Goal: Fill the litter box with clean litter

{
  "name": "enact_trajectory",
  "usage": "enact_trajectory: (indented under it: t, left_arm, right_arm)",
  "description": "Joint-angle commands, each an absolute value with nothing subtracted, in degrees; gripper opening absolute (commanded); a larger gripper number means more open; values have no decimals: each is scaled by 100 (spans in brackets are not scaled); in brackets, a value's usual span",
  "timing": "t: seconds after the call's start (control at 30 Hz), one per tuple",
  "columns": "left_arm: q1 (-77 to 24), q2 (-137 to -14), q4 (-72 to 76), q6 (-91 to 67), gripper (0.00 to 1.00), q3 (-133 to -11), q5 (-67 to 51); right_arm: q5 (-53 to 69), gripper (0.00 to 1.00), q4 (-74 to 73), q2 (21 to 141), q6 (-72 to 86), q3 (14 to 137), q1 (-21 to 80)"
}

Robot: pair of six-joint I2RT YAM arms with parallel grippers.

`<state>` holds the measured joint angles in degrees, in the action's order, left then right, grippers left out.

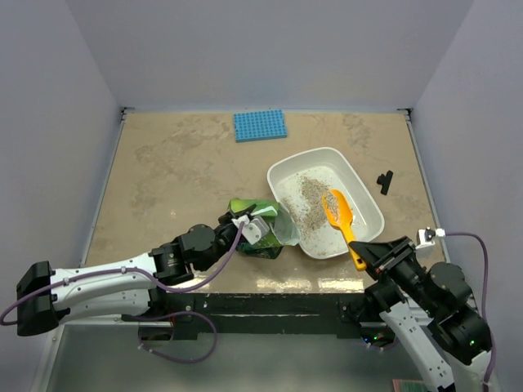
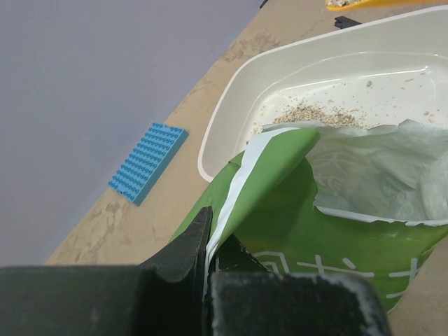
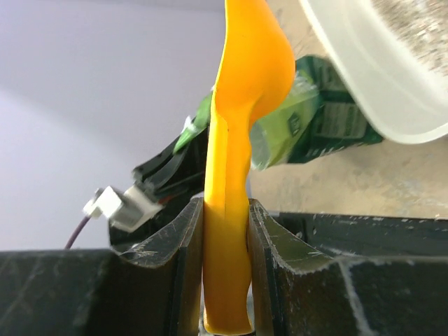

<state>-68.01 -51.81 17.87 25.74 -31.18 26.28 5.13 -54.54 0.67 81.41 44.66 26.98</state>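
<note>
Orange scoop (image 1: 341, 216) is clamped by right gripper (image 3: 225, 210) over the litter box (image 1: 359, 184) (clean litter (image 1: 309, 198) thinly spread inside), green bag (image 1: 263, 229) pinched by left gripper (image 2: 208, 241) — granules could be spilled if tipped carelessly.

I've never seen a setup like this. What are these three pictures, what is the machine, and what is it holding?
These are two robot arms bolted to a table's near edge. One picture looks down from above; the other two come from cameras on each wrist.

On the table sit a white litter box with a little clean litter in it, a blue studded mat and a small black part.

The left gripper is shut on a green bag, whose open mouth is at the box's rim. The right gripper pinches the handle of an orange scoop, whose bowl reaches over the box.
</note>
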Motion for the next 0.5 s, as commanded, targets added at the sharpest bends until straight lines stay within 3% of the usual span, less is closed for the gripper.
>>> enact_trajectory:
  t: [0.0,0.23,0.47]
  left_arm:
    - [-6785,-5080,1617,2391,0,-3199,2848]
    - [-6785,-5027,1547,2364,0,-3234,2812]
    - [-6785,-4992,1494,2338,0,-3261,2830]
  right_arm:
    - [-369,0,-5651,104,8122,4124,2707]
    - [-1028,0,-5809,1027,7218,3832,2707]
    - [-1476,0,-5616,2872,5916,4367,2707]
